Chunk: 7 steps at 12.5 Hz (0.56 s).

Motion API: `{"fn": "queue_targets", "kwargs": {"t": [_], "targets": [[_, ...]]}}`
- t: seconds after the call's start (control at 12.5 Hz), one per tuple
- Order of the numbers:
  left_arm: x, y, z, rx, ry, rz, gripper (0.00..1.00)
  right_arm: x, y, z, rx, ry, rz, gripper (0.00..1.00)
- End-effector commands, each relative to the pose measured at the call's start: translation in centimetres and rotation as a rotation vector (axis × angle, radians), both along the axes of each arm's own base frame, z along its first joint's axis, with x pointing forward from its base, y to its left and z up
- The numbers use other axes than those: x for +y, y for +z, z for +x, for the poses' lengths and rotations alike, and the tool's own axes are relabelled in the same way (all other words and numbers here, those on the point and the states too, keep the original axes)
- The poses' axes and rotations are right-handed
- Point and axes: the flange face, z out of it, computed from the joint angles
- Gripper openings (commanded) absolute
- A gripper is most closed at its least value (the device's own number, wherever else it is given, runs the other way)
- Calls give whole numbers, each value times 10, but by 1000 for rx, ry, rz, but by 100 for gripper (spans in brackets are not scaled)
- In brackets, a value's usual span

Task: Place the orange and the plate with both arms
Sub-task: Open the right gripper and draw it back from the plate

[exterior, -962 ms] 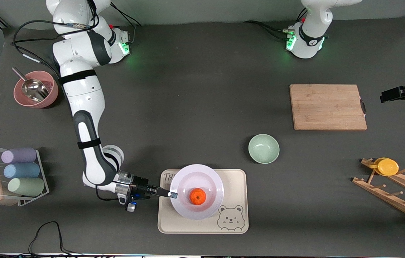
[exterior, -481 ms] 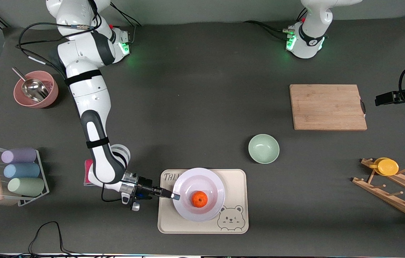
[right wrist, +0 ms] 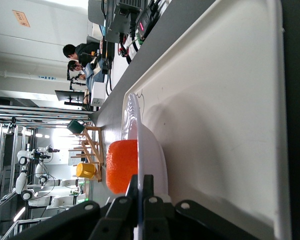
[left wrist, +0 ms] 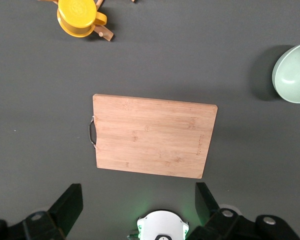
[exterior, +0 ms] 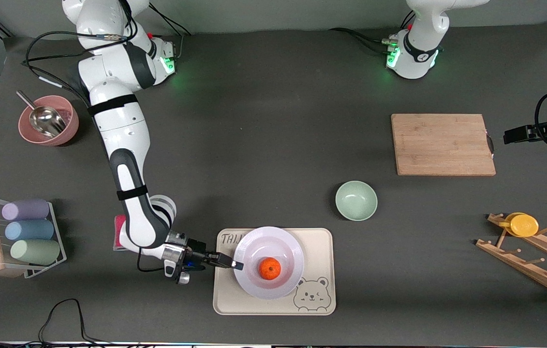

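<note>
The lavender-white plate (exterior: 283,246) rests on the cream bear tray (exterior: 321,295) with the orange (exterior: 269,268) in its middle. My right gripper (exterior: 235,265) is shut on the plate's rim at the side toward the right arm's end of the table. In the right wrist view the fingers (right wrist: 150,192) pinch the thin rim (right wrist: 135,130), with the orange (right wrist: 121,165) just past it. My left gripper (exterior: 510,136) is up in the air at the left arm's end, beside the cutting board, with its jaws wide apart and empty; its fingers (left wrist: 67,205) frame the left arm's base.
A pale green bowl (exterior: 356,200) stands farther from the front camera than the tray. A wooden cutting board (exterior: 442,144), a wooden rack with a yellow cup (exterior: 524,224), a pink bowl with a scoop (exterior: 48,121) and a cup rack (exterior: 26,231) stand around.
My right gripper lowered the plate with the orange onto the tray, a little toward the left arm's end and nearer the front camera. My left gripper drifted slightly toward the cutting board.
</note>
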Motion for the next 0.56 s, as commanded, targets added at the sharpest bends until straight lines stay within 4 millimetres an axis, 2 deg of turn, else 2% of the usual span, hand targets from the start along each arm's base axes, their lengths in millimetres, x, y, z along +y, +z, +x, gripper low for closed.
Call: {"fn": "queue_targets", "kwargs": {"t": [0.0, 0.08, 0.16, 0.48], "targets": [[1, -6, 3, -1, -16, 9, 100, -1, -8, 1, -23, 13, -23, 60], [4, -8, 4, 2, -13, 9, 100, -2, -7, 2, -22, 14, -26, 65], [5, -9, 4, 5, -12, 10, 100, -6, -6, 3, -25, 30, -52, 77], [0, -9, 3, 11, -19, 12, 100, -36, 12, 13, 18, 49, -121, 78]]}}
